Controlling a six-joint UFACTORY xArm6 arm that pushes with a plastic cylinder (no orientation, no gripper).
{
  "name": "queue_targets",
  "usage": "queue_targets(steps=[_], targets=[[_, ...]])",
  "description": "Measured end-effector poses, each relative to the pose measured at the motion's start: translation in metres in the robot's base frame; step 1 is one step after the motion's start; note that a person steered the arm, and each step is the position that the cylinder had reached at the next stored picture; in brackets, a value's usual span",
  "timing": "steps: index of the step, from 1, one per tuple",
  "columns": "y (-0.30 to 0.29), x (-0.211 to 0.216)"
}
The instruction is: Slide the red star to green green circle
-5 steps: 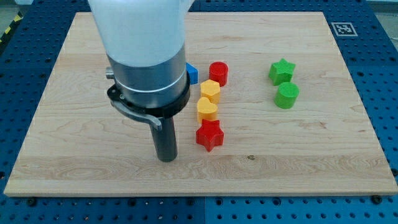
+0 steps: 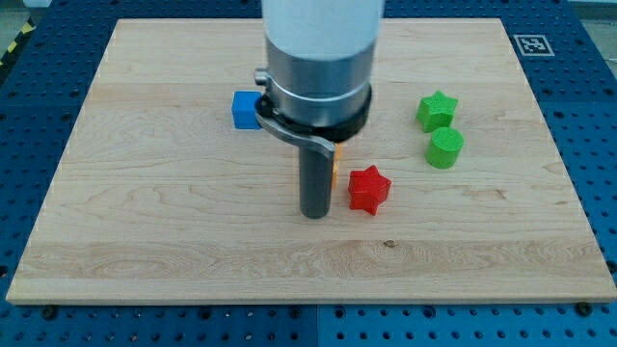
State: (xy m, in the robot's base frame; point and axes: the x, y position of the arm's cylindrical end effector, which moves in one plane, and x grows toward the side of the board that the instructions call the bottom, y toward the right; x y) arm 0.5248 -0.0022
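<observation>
**Camera view: red star sits between our tip and the green circle**

We have no fingers to spread or pinch, only the rod. Our tip (image 2: 314, 214) rests on the board just below the frame's centre. The red star (image 2: 367, 189) lies just beside it, toward the view's right and slightly higher; we cannot tell whether they touch. The green circle (image 2: 444, 147) stands further right and higher, below the green star (image 2: 437, 110). So the star lies roughly along the line from tip to circle. We judge the next push should run rightward and slightly upward, with the tip kept behind the star's lower-left side.
</observation>
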Motion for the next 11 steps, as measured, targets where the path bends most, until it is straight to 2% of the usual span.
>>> queue_targets(steps=[3,6,9,10,11], targets=[[0.061,-0.003],[0.073,-0.02],[0.129,-0.02],[0.135,-0.013],[0.104,-0.014]])
